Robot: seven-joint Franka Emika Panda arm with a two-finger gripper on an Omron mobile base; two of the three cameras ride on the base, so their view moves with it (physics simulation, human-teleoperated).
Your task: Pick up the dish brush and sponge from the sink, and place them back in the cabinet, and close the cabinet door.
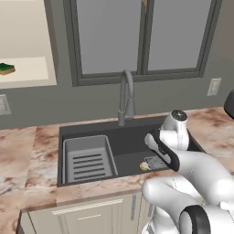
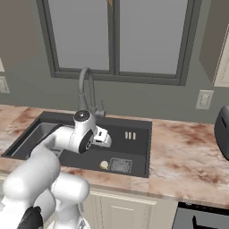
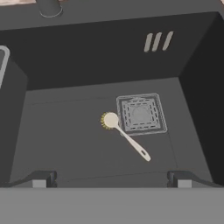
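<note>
The dish brush (image 3: pixel 126 136) lies on the floor of the black sink (image 3: pixel 65 144), its round cream head beside the square drain grate (image 3: pixel 141 114) and its handle slanting away. My gripper (image 3: pixel 111 181) hangs above it, open, with nothing between the fingertips (image 3: pixel 39 179). From the base, the brush (image 1: pixel 145 166) (image 2: pixel 104 164) shows just under my hand, which hovers over the sink (image 1: pixel 91 128). The green sponge (image 1: pixel 6 68) rests on the shelf of the open cabinet (image 1: pixel 27 41) at upper left. The cabinet door is out of view.
A grey arched faucet (image 1: pixel 125 98) (image 2: pixel 85 89) stands behind the basin. A ribbed drainer tray (image 1: pixel 87 160) fills the sink's left part. Marble counter (image 2: pixel 183 152) runs on both sides, with a dark appliance (image 2: pixel 222 132) at far right. Windows line the back wall.
</note>
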